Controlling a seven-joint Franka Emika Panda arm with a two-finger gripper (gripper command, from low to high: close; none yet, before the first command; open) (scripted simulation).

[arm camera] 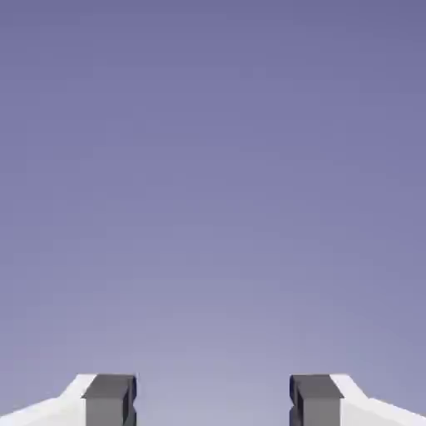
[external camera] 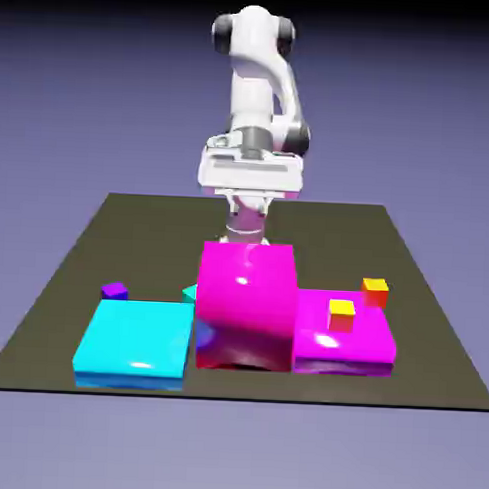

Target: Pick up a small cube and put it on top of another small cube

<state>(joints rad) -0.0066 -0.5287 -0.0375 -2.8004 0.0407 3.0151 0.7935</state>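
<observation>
Purple first: spotted the tiny purple cube (external camera: 114, 291) on the desk (external camera: 139, 234), toward the exterior view's left, just behind the large cyan slab (external camera: 134, 334) and partly hidden by it. Found the small teal cube (external camera: 189, 294) beyond the magenta block (external camera: 245, 289), mostly screened from sight. Saw the fingers (arm camera: 110, 408) standing apart, with nothing between, and only blue-violet backdrop past them in the hand view. Judged the purple cube light and stiff, unlikely to dent or break, but smooth enough to slip or twist under a lopsided pinch. Reckoned best to grip squarely across two opposite upright faces, around mid-height, with the slab's edge kept clear. Expected to need a level carry and a gentle release, given so small a top to land on.
</observation>
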